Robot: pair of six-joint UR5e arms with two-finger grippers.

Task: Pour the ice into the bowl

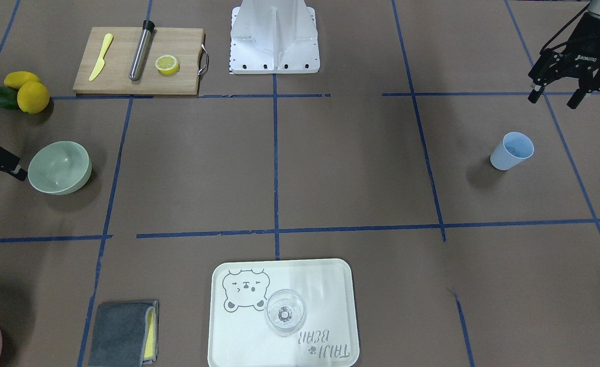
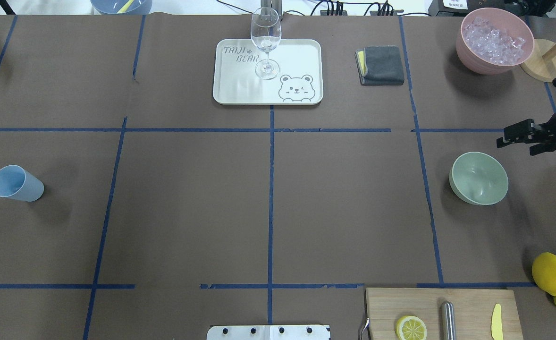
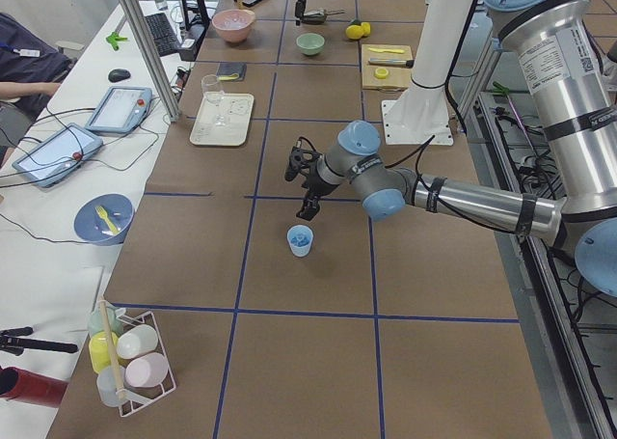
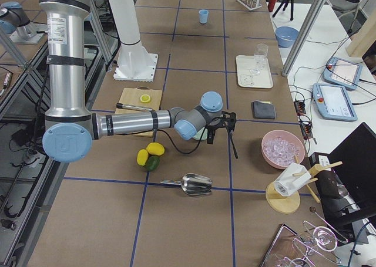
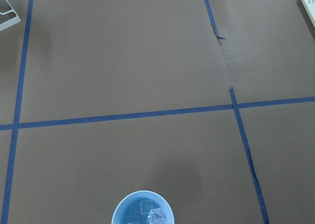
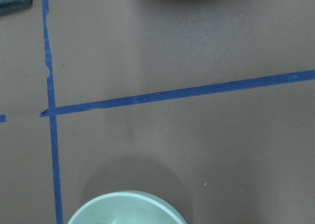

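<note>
The light blue cup stands upright on the robot's left side of the table, also in the overhead view. A few clear ice cubes lie in it, seen in the left wrist view. My left gripper is open and empty, raised above the cup. The sage-green bowl sits empty on the robot's right side; its rim shows in the right wrist view. My right gripper is open and empty, just beside the bowl toward the table's end.
A pink tub of ice and a wooden stand are at the far right. A wine glass stands on a cream tray. There is also a grey cloth, a cutting board, lemons and a metal scoop.
</note>
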